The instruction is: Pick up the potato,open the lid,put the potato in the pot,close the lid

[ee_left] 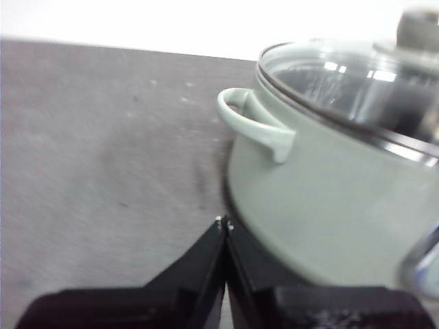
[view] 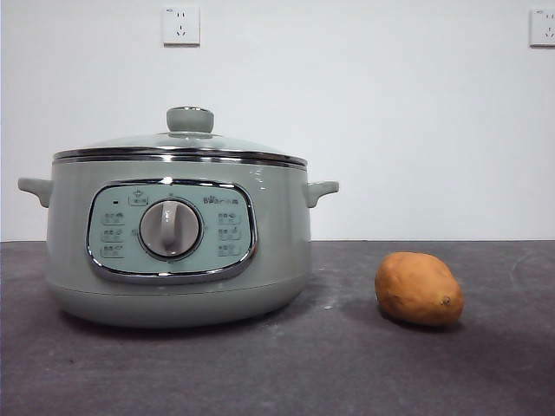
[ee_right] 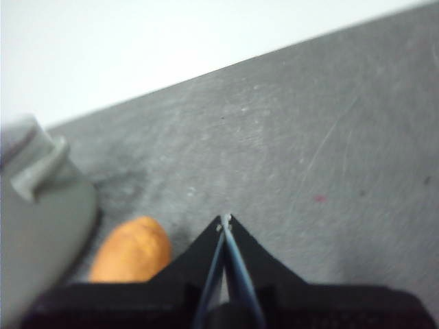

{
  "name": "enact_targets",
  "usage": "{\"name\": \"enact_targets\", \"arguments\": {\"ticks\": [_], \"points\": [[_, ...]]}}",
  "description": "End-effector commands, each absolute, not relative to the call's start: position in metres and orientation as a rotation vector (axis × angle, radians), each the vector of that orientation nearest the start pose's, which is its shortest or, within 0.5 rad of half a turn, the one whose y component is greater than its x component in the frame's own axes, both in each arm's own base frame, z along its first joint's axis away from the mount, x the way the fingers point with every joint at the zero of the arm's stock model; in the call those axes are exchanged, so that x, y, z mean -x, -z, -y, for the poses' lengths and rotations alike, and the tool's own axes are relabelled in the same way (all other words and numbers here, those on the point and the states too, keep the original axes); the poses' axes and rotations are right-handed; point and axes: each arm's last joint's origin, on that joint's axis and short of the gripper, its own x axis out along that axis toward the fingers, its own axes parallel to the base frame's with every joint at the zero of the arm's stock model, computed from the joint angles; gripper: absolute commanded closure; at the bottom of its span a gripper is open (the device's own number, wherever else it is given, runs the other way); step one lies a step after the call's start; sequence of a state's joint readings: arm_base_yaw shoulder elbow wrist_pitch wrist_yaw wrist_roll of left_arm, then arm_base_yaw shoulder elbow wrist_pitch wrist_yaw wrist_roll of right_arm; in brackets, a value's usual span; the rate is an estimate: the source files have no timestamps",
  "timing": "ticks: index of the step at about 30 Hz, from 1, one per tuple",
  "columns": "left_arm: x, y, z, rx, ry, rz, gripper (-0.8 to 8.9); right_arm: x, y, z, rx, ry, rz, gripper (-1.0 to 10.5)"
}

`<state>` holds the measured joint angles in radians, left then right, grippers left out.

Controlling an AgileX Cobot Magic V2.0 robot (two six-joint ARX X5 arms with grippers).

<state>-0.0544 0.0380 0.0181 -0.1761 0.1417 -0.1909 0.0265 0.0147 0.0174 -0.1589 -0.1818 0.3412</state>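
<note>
Grey worktop under a white wall: the pot stands with the lid on, the potato lying apart beside it. Left end effector and right end effector hover above, both pinched together, empty.

No legible text but the brand logo on pot panel

In the front view neither arm shows, and the small icons on the pot's control panel are too small to read. In the left wrist view the pot's far side and most of the lid's knob are cut off. In the right wrist view the potato is blurred and partly hidden behind the right gripper; only a blurred edge and handle of the pot show.
</note>
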Motion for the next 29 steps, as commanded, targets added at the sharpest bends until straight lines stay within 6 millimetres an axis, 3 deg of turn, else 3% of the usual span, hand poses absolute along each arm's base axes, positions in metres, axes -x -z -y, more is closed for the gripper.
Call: {"name": "enact_targets", "arguments": {"ticks": [1,9,15,23,29], "points": [[-0.097,-0.146,0.010,0.443,0.178,-0.248,8.17,-0.096,-0.150,-0.008,-0.555,-0.159,-0.221,9.5],[-0.098,-0.154,0.011,0.456,0.235,-0.171,8.19,-0.096,-0.158,-0.008,-0.553,-0.171,-0.188,9.5],[-0.093,-0.174,0.012,0.454,0.264,-0.152,8.21,-0.092,-0.181,-0.008,-0.551,-0.166,-0.204,9.6],[-0.079,-0.229,0.011,0.413,0.273,-0.138,8.20,-0.092,-0.237,-0.008,-0.440,-0.168,-0.232,9.6],[-0.075,-0.277,0.011,0.362,0.290,-0.068,8.21,-0.102,-0.284,-0.009,-0.344,-0.196,-0.261,9.5]]}}
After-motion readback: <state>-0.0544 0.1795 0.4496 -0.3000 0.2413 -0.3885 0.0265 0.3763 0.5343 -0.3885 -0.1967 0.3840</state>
